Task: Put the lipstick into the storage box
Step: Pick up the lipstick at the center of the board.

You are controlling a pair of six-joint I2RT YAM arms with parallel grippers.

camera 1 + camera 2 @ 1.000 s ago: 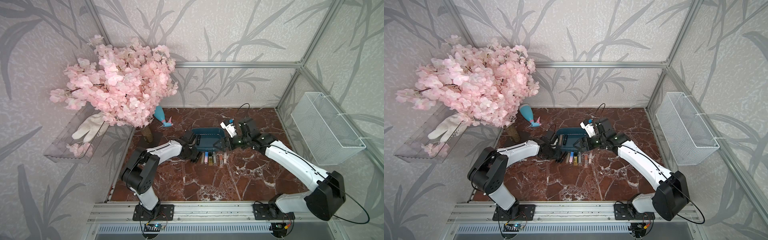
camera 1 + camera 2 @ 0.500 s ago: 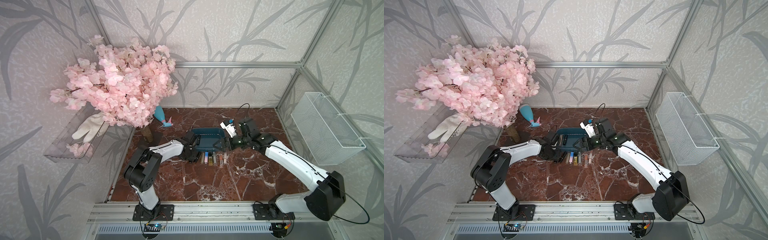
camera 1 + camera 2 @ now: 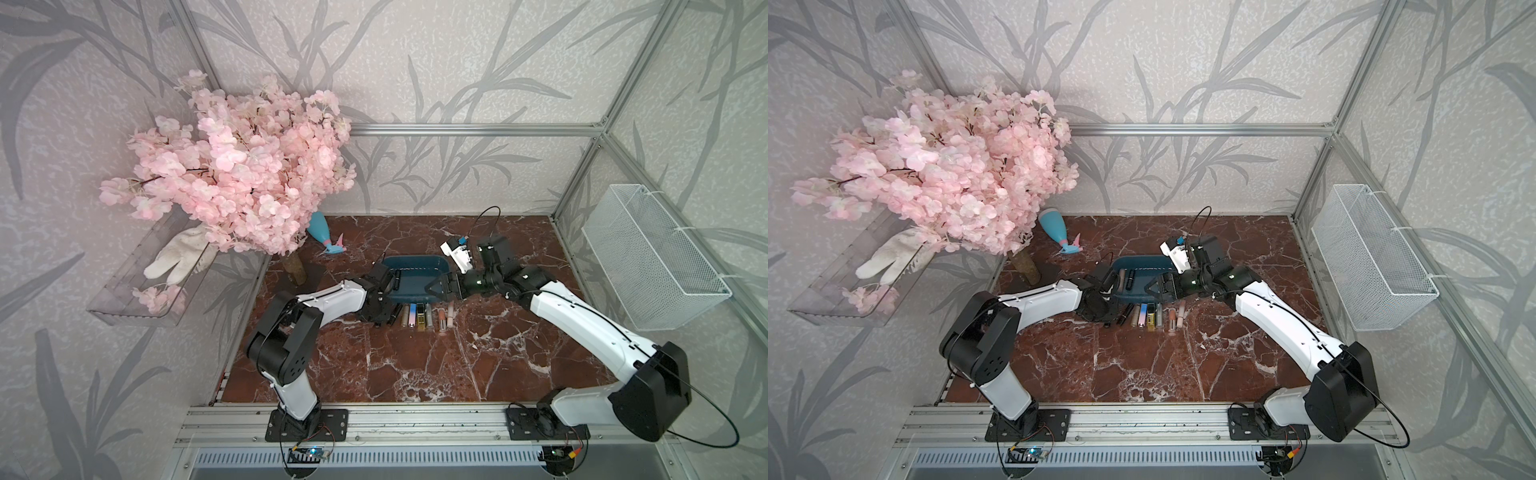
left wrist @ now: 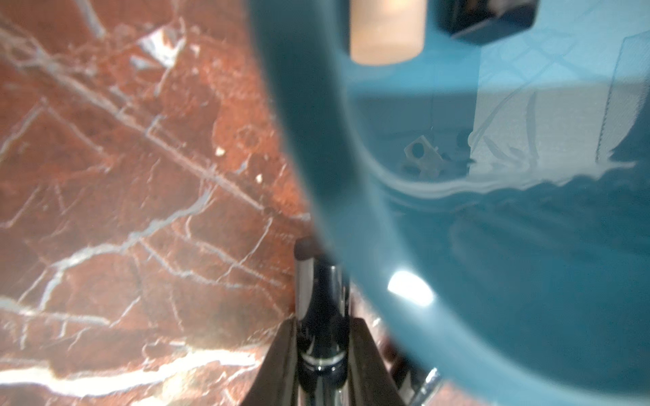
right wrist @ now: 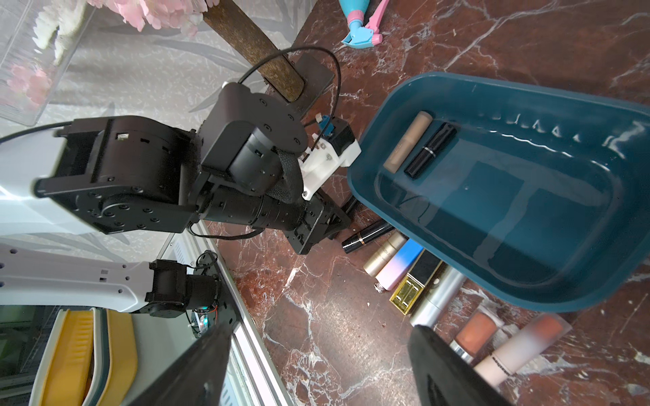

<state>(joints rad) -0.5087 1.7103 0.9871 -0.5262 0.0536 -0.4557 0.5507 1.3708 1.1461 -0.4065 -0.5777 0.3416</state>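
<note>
Top views: my left gripper (image 3: 382,313) sat low at the left end of the row (image 3: 419,316), beside the storage box (image 3: 419,274); the right gripper (image 3: 430,287) hung spread wide at its near rim.
Left wrist: jaws were pinched shut on a glossy black lipstick (image 4: 318,309), just outside the box's rim.
Right wrist: nothing was held; two tubes (image 5: 408,144) lay boxed.
Handling: I judged it light, rigid and slick; take it mid-barrel.
</note>
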